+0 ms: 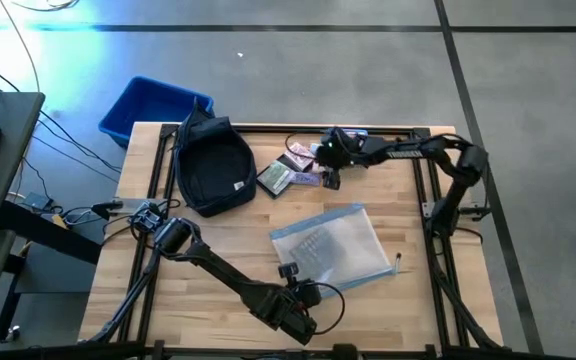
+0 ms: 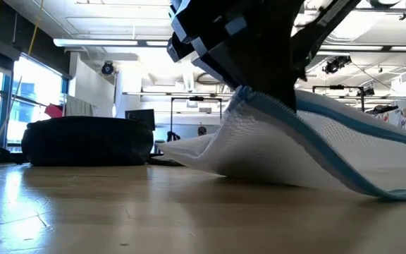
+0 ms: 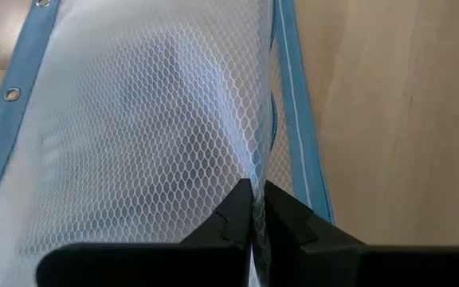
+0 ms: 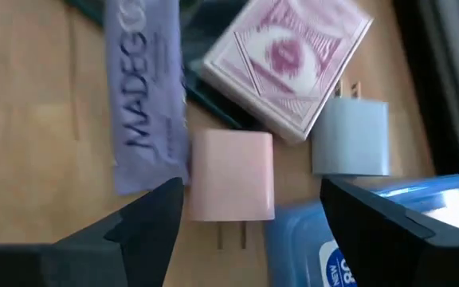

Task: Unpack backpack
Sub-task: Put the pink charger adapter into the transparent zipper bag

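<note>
I see the dark navy soft fabric backpack lying flat at the table's far left, just in front of the bright blue rigid plastic bin, which sits off the table edge. Its long axis runs roughly near-to-far, rounded end toward me, small white logo patch on the near right side. I can't tell whether it's unzipped.

Right gripper is just right of the backpack, over a small pile of loose items, not touching the bag. Its fingers stand wide apart, holding nothing. Under it: pink square plug charger, grey plug charger, pink patterned card box, purple wrapped bar. A blue-lidded thing is cut off at the frame edge; I can't identify it.

Left gripper is well apart from the backpack, near centre of the table, pinched closed on the near left edge of the white mesh pouch with blue trim.

Low view: the left arm blocks the upper middle of the frame; the backpack shows only as a dark low mound.
</note>
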Tool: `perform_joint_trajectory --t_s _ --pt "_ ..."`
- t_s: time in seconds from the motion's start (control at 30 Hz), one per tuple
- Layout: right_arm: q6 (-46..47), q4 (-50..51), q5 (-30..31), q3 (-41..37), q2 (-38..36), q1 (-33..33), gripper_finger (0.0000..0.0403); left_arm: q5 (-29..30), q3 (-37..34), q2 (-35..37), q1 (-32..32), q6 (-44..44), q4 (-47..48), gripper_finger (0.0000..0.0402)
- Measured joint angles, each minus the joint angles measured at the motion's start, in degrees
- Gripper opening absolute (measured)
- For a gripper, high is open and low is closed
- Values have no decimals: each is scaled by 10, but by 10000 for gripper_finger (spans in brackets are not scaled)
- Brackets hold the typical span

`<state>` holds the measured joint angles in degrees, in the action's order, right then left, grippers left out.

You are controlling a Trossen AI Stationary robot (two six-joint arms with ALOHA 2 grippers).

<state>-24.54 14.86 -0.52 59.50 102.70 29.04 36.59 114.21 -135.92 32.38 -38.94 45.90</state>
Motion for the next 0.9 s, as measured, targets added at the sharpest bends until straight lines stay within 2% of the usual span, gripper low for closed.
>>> perform_joint_trajectory --t_s 0.23,0.47,0.6,0.77,0.9 --pt "-39 -5 -45 15 35 32 284 -1 0 0 0 0 -28 0" --pt "-51 -16 -46 15 56 37 272 -1 0 0 0 -2 -41 0" --pt "-64 14 -60 15 63 36 244 -1 0 0 0 -10 -42 0" --pt "-48 24 -65 15 63 31 175 -1 0 0 3 -14 -40 0" --pt "-38 34 -60 15 61 17 171 -1 0 0 7 -15 -40 0"
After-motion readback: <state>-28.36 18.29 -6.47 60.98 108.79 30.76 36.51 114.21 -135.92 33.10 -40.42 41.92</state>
